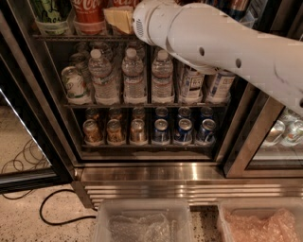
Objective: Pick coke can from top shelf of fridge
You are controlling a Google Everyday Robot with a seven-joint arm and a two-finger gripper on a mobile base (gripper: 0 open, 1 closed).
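Note:
The fridge (150, 173) stands open in front of me, black-framed with a steel base. The coke can (89, 14), red with white script, stands on the top shelf (71, 37) at the upper edge of the view, its top cut off. My gripper (119, 20) is at that shelf, just right of the coke can, on the end of my white arm (213, 42), which reaches in from the right. Only a tan part of the gripper shows. Another red can is partly hidden behind it.
A green-and-white can (49, 13) stands left of the coke can. Water bottles (133, 78) and cans fill the middle rack. Gold-brown cans (115, 131) and blue cans (183, 131) fill the lowest rack. The open door (21, 142) is at left, a black cable (52, 210) lies on the floor, and two plastic bins (142, 222) sit in front.

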